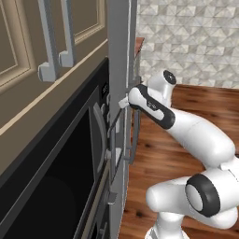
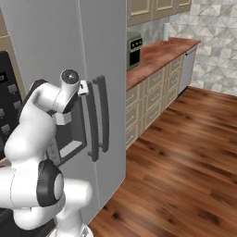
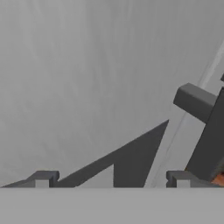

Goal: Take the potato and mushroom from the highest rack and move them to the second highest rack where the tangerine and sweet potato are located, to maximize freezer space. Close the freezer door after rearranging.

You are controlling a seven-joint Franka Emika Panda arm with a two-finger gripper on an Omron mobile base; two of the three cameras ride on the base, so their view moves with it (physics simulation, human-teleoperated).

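Wood floor (image 2: 185, 152) beside grey freezer (image 2: 55, 41)

White arm (image 1: 186, 130) reaching freezer door (image 1: 122, 56), gripper seemingly at handle (image 1: 133, 140)

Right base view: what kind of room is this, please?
It looks like a home kitchen. A tall grey freezer with dark door handles stands beside a wooden counter over beige drawers, and a small oven-like appliance sits on that counter.

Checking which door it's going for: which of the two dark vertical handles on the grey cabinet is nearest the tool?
The left handle: the tool sits beside its top end, while the right handle stands farther off.
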